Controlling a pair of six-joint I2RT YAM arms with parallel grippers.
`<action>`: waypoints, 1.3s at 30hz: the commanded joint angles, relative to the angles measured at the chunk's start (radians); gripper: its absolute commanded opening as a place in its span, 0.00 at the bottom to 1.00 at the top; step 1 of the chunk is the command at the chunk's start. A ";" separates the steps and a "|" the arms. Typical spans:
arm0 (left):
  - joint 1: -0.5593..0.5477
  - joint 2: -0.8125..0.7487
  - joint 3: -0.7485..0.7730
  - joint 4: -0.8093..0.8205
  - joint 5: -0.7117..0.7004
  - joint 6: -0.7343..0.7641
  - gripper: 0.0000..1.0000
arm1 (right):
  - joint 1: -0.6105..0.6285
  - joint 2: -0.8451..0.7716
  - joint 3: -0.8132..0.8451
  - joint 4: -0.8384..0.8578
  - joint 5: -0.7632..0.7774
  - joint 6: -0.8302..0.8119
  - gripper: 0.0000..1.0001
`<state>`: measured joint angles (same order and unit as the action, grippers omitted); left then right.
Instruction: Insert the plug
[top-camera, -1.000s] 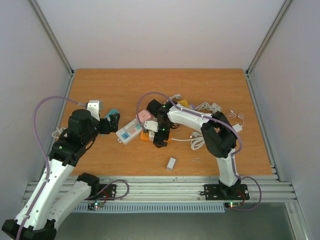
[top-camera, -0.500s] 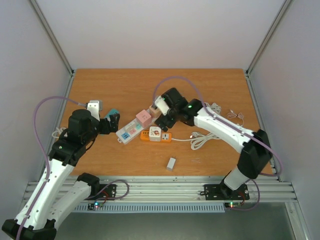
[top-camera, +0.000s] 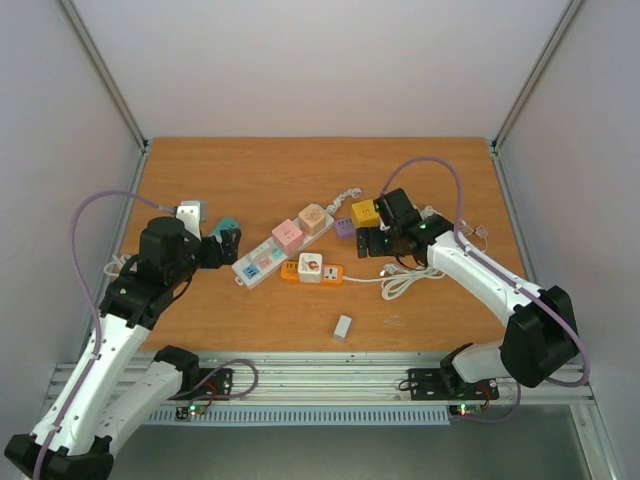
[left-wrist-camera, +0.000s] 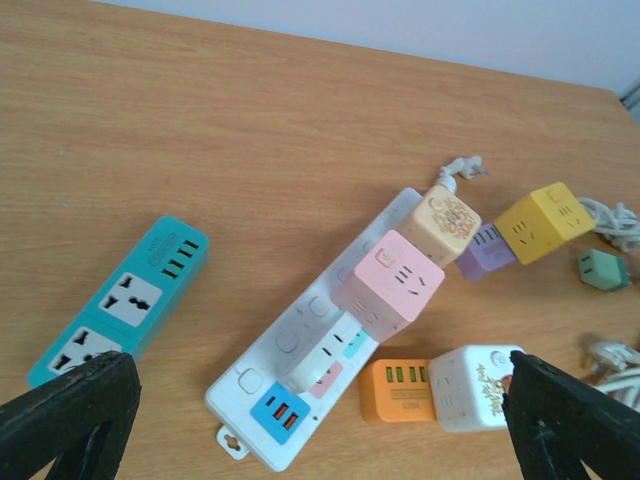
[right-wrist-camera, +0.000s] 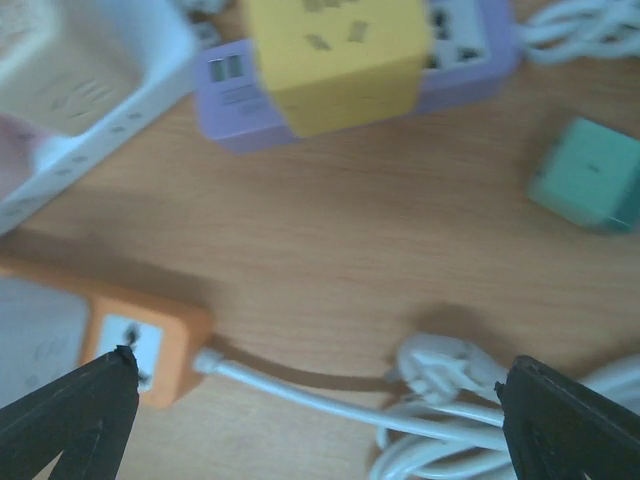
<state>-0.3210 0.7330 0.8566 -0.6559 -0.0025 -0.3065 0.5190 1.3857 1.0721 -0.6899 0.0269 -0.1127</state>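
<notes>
The left gripper (top-camera: 224, 244) hovers over the left side of the wooden table (top-camera: 240, 170), its claw spread wide and holding nothing. Below it, in the left wrist view, a teal power strip (left-wrist-camera: 120, 300) lies flat on the wood, apart from the rest. To its right a long white power strip (left-wrist-camera: 300, 375) runs diagonally from near-left to far-right. A pink cube adapter (left-wrist-camera: 390, 285) and a beige cube adapter (left-wrist-camera: 448, 218) sit on it side by side. Just on the near side of the white strip lies an orange power strip (top-camera: 330, 274) carrying a white cube adapter (top-camera: 311, 266). Closer to the table's near edge, on its own, is a small white block (top-camera: 343, 327). Farther right, a purple power strip (right-wrist-camera: 235, 110) bears a yellow cube adapter (right-wrist-camera: 335, 50), and a small green cube (right-wrist-camera: 590, 185) sits loose to its right. The right gripper (top-camera: 372, 243) hangs over this spot, claw wide and gripping nothing. In the right wrist view the white plug (right-wrist-camera: 445, 365) lies on the wood between the two fingers. It rests beside the white cable (right-wrist-camera: 300, 400) that leaves the orange strip and next to a loose coil, and it is in no socket.
</notes>
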 joint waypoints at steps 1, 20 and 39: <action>0.002 -0.001 0.021 0.031 0.088 -0.003 0.99 | -0.004 -0.045 -0.038 0.021 0.229 0.221 0.98; 0.002 0.012 -0.011 0.059 0.133 0.024 0.99 | -0.263 0.328 0.118 0.001 0.262 0.309 0.77; 0.002 0.031 -0.015 0.065 0.121 0.030 0.99 | -0.307 0.515 0.222 0.027 0.185 0.246 0.57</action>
<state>-0.3210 0.7612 0.8536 -0.6395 0.1246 -0.2974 0.2169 1.8954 1.2743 -0.6685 0.2020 0.1375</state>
